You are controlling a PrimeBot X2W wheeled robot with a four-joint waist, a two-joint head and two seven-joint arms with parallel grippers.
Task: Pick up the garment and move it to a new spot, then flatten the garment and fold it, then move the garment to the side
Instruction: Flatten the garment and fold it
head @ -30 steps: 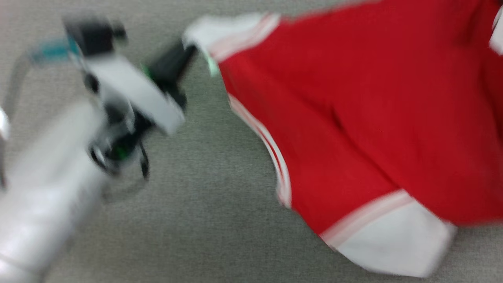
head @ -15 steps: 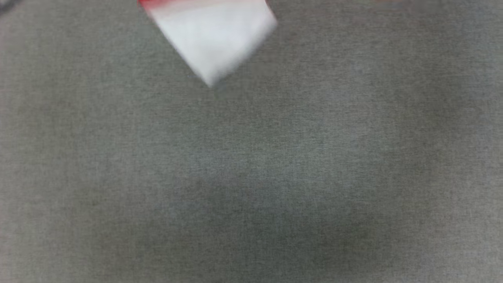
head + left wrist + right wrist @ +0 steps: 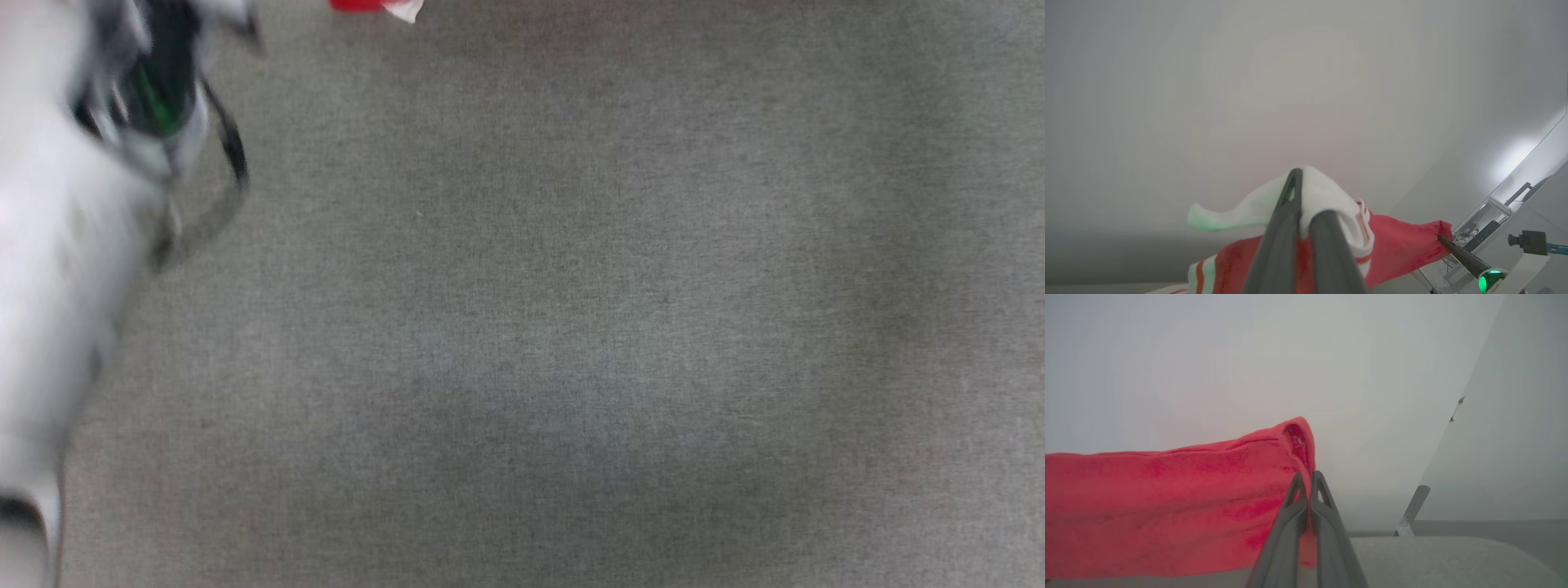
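The garment (image 3: pixel 1400 249) is red cloth with white end panels and hangs stretched in the air between my two grippers. In the left wrist view my left gripper (image 3: pixel 1303 192) is shut on a white end panel (image 3: pixel 1327 196). The red cloth runs from there to my right gripper (image 3: pixel 1440 239), which pinches its far corner. Seen from the right wrist, my right gripper (image 3: pixel 1307 475) is shut on a red edge of the garment (image 3: pixel 1167 506), which spreads away to the left. A sliver of the garment (image 3: pixel 371 4) pokes in at the top of the head view.
A grey fabric surface (image 3: pixel 571 327) lies below in the head view. My pale left forearm (image 3: pixel 57 269) crosses its left side, blurred. Pale walls stand behind the cloth in both wrist views. A metal bracket (image 3: pixel 1412 510) stands at the surface's far edge.
The head view has shifted strongly. The garment, which filled much of it a second ago, is now a sliver at the top edge. My left forearm is back at the left.
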